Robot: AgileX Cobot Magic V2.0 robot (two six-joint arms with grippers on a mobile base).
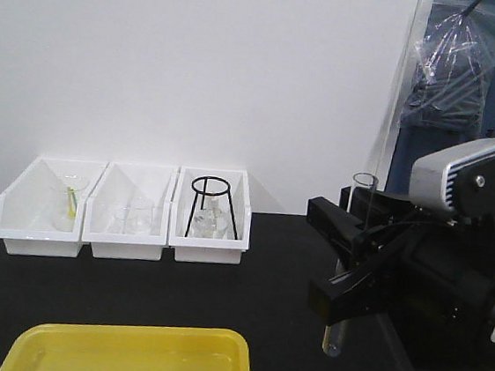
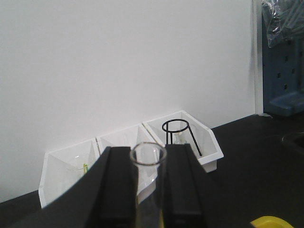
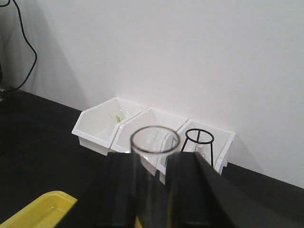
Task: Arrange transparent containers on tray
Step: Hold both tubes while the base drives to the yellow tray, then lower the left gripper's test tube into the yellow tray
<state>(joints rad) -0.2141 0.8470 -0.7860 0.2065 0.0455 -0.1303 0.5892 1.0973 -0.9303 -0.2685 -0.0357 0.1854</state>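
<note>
Because the bottom edge of the front view cuts the yellow tray (image 1: 133, 351) short, only its far rim and rounded corners show, low and left of centre. Each wrist view catches just one corner of it.

At the right of the front view, the right gripper (image 1: 346, 258) is clamped on the right arm's test tube (image 1: 363, 198). This tube stands nearly upright, with its rim above the black fingers. Its round bottom hangs above the black table (image 1: 264, 276), to the right of the tray and apart from it, and the gripper's body hides the tube's middle.

The left gripper (image 2: 149, 151) shows clearly only in its own wrist view. It is closed on the left arm's test tube (image 2: 142, 204), whose lower part runs out of the frame.

Three white bins stand side by side along the white wall (image 1: 199, 56), and the glassware in them is faint:
- The left bin (image 1: 22, 224) holds a beaker (image 1: 67, 202) with something yellow-green in it.
- The middle bin (image 1: 127, 237) holds clear vessels that are hard to separate.
- The right bin (image 1: 207, 250) holds a black wire stand (image 1: 210, 204) over more glass.

At the upper right hangs a clear plastic bag (image 1: 456, 57) whose contents cannot be made out.
</note>
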